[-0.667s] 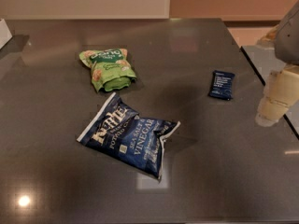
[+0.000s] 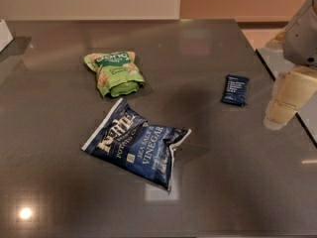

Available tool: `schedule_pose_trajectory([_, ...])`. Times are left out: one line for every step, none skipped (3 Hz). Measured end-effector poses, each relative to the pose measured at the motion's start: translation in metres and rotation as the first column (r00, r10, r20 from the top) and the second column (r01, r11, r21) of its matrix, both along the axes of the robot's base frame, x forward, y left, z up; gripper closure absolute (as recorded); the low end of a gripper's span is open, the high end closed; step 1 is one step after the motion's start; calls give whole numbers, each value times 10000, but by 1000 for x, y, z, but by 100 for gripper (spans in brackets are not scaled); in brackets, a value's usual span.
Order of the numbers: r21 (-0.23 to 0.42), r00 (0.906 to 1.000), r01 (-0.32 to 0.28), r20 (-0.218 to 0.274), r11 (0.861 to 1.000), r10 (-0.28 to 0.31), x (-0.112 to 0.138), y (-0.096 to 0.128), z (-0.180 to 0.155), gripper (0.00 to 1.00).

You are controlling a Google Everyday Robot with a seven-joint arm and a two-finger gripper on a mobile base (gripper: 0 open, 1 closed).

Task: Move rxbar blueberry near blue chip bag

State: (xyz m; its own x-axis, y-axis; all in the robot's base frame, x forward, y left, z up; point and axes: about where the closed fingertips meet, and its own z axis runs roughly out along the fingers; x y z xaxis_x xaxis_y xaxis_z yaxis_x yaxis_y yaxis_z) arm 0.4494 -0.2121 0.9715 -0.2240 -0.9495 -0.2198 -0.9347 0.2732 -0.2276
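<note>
My gripper [image 2: 281,114] by the table [image 2: 208,48] edge, open and empty, rxbar blueberry [image 2: 235,89] near my left, blue chip bag [image 2: 136,148] farther left.

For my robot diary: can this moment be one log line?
gripper: right of rxbar blueberry, apart | blue chip bag: far left of it | move: not yet done

Tool [image 2: 280,114] hangs near rxbar blueberry [image 2: 235,89]; blue chip bag [image 2: 136,148] lies well apart.
</note>
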Motion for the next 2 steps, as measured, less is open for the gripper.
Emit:
schedule_pose_trajectory([414, 9999, 141, -49, 9990, -139, 31, 7, -12, 0])
schedule_pose_trajectory([709, 9964, 850, -95, 9939, -846, 64, 0, -31, 0])
